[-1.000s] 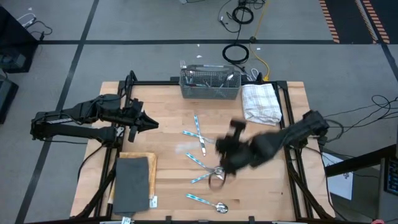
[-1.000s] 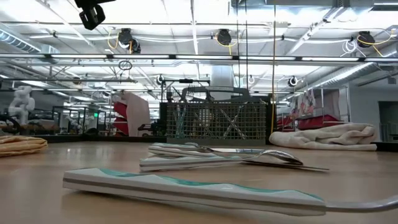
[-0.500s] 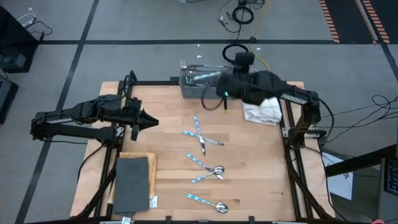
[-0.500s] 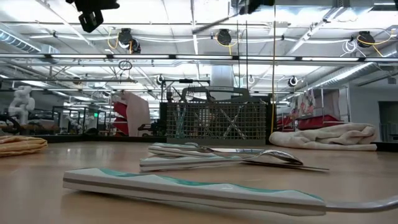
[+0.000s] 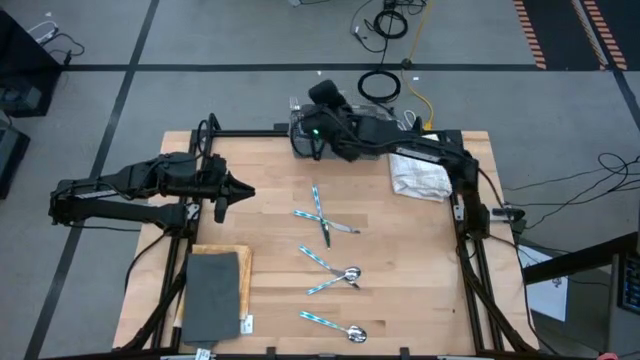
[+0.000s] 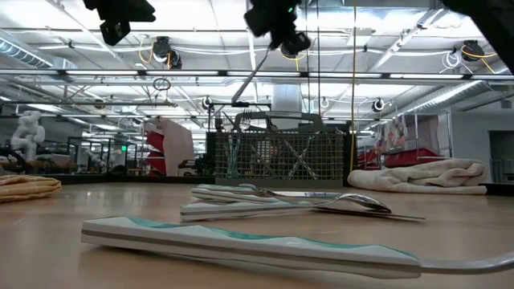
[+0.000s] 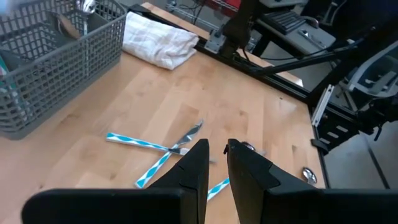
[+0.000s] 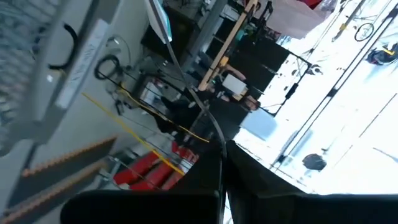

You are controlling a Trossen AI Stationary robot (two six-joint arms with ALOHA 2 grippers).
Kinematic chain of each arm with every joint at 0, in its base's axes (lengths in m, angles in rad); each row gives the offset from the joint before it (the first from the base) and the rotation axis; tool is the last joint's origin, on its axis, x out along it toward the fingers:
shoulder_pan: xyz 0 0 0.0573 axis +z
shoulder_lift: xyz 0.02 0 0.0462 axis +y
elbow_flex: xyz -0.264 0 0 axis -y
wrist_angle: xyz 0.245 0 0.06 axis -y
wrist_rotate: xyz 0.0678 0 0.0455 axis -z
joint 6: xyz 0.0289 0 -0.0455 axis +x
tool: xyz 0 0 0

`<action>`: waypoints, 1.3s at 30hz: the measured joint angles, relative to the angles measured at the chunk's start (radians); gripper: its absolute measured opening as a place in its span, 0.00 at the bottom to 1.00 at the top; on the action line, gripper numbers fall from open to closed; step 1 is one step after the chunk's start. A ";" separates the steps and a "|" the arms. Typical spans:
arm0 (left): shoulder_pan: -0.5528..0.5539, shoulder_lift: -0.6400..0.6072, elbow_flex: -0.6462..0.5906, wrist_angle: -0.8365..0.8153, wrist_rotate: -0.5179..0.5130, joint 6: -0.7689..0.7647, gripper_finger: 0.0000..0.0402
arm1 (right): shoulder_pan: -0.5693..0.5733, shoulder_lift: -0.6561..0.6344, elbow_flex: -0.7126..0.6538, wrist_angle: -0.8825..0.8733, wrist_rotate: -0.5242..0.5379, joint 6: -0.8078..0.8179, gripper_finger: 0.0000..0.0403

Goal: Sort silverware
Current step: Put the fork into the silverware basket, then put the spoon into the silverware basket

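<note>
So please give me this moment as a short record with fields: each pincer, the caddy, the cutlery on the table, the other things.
right pincer: above the caddy's left end, shut on a utensil
left pincer: over the table's left side, holding nothing
caddy: grey mesh, at the far edge, utensils inside
loose silverware: crossed pair mid-table, more nearer the front
white cloth: right of the caddy
dark pad: front left

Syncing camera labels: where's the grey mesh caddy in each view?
High view: caddy at the table's far edge, mostly under the right arm.
Low view: caddy centre, behind the silverware.
Left wrist view: caddy at upper left.
Right wrist view: cannot tell.
Shared landmark: white towel beside it.
</note>
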 joint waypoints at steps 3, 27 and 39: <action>0.000 0.000 0.000 -0.009 -0.003 0.000 0.16 | -0.031 0.049 0.000 0.137 -0.001 -0.131 0.00; 0.000 0.000 -0.034 -0.050 -0.071 0.027 0.16 | -0.129 0.227 0.000 0.248 -0.314 -0.355 0.03; 0.000 0.000 -0.034 -0.048 -0.130 0.028 0.16 | -0.123 0.203 0.000 0.251 -0.328 -0.258 0.46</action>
